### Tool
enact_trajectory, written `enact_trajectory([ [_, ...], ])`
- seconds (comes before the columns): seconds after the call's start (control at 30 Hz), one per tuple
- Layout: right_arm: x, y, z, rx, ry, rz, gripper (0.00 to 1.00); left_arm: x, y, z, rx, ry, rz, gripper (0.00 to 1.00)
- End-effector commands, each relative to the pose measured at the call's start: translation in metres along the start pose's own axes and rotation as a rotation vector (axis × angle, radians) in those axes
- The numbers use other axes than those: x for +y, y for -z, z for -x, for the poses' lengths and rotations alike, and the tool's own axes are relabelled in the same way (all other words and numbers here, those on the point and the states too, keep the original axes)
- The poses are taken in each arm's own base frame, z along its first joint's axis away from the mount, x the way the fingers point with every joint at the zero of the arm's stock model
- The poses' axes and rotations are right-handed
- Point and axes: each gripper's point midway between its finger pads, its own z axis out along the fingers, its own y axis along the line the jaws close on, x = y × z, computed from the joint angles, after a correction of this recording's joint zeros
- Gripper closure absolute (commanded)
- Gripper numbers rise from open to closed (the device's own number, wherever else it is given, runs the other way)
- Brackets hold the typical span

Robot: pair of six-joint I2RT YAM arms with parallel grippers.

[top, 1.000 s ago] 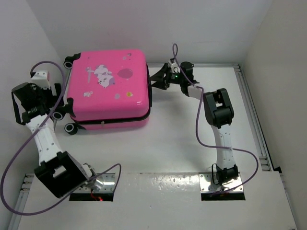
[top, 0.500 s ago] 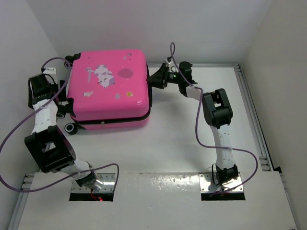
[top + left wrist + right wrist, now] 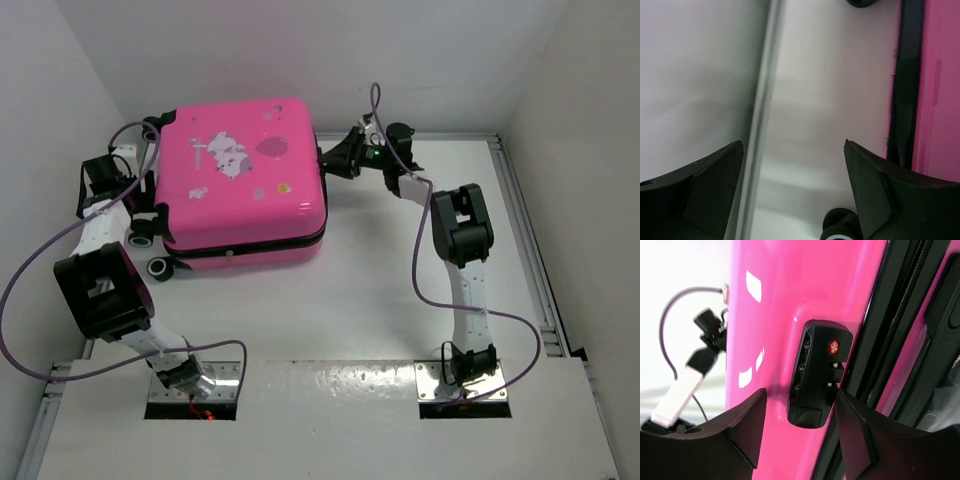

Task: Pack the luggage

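Luggage (image 3: 240, 185), hot pink and shut, lies flat in the upper left of the top view on the white tabletop (image 3: 350, 300), printed side up. The white cartoon print (image 3: 228, 152) and the small coloured marks around it show only in that view. Any lettering among them is too small to read.

The right hand (image 3: 800, 392) is at the case's right edge, its fingers spread to either side of a black combination lock (image 3: 815, 375) set into the pink shell. Whether they touch the lock cannot be told. Only the right wrist view shows this lock, which bears a small red emblem (image 3: 834, 346) too small to read. The black zipper (image 3: 897, 315) runs just right of the lock.

The left hand (image 3: 793, 145) is at the case's left side, fingers spread with tabletop, a metal rail and part of a black wheel showing between them. Its view has the pink shell and zipper down the right of the frame, a black wheel (image 3: 840, 227) at the bottom, and a metal rail (image 3: 760, 125) left of centre.
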Motion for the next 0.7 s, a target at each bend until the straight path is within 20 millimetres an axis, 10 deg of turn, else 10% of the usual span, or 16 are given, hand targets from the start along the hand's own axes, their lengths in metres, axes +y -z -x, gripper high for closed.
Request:
enact_trajectory([
  [0.0,0.165,-0.007,-0.006,0.031,0.319,0.254,0.45,-0.141,0.021,0.023,-0.042,-0.058,-0.460,0.12],
  [0.27,0.196,0.009,0.021,-0.021,0.381,0.264,0.45,-0.176,0.031,0.047,-0.079,-0.064,-0.532,0.10],
  [0.47,0.137,0.028,0.041,-0.076,0.322,0.121,0.39,-0.201,0.038,0.053,-0.096,-0.114,-0.577,0.10],
  [0.67,0.075,0.098,0.127,-0.274,0.419,-0.098,0.26,-0.205,0.050,0.046,-0.110,-0.118,-0.548,0.01],
])
